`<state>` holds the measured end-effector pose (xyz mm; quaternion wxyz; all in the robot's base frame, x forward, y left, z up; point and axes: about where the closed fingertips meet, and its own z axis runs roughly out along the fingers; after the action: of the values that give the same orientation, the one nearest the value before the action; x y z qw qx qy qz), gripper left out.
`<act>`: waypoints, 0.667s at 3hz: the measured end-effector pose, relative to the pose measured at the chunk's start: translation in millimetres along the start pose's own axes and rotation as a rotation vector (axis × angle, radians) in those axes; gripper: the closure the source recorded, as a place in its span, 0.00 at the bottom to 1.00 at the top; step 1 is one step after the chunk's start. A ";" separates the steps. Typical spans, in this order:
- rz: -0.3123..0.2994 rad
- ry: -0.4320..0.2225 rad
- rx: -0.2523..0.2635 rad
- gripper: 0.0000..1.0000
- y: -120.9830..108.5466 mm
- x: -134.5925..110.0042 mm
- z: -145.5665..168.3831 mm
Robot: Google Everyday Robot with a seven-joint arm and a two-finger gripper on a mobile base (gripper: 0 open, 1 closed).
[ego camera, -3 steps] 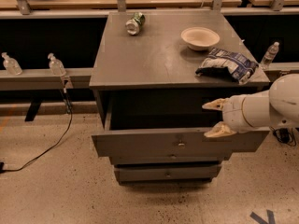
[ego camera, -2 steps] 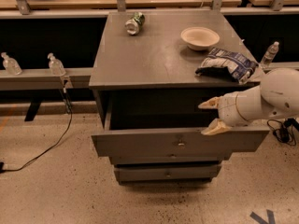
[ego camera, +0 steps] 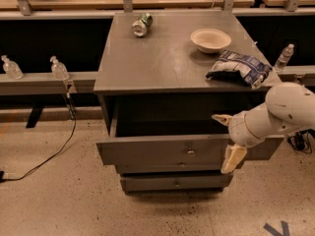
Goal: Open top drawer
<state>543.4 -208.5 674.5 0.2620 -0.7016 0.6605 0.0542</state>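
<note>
Only one camera view here, so just that. Looking down on a grey cabinet point(ego camera: 162, 63) with the top drawer point(ego camera: 147, 151) pulled well out of the front, dark inside the tray, small round knob point(ego camera: 189, 152) at the middle of its face. Sticks out clearly past the two shorter drawer fronts point(ego camera: 174, 183) underneath. Looks basically open to me, maybe with a bit of travel left, hard to say.

Gripper point(ego camera: 227, 139) over at the right end of that drawer front, on a white arm point(ego camera: 290, 109) coming in from the right edge. Fingers spread wide, not clamped on anything visible: upper fingertip point(ego camera: 221, 118) pointing left over the open tray, lower fingertip point(ego camera: 232, 159) hanging down in front of the drawer face. Nowhere near the knob, well off to its right.

Stuff that could bite from here, just guessing:
- Risk of racking and jamming the drawer by pulling from the far right end instead of the centre.
- Easy to slip off the edge too, hooking with spread fingers rather than pinching.
- Could also drop the tray off its runners by yanking too far.
- Chip bag point(ego camera: 238, 68) sitting near the right front corner of the top, just above the arm, so could get knocked off by lifting straight up.
- Can point(ego camera: 141, 24) and bowl point(ego camera: 210, 39) farther back, probably safe.
</note>
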 end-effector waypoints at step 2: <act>0.073 0.027 -0.108 0.18 39.7 9.8 9.6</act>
<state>509.3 -212.7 650.4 0.2128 -0.6907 0.6852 0.0898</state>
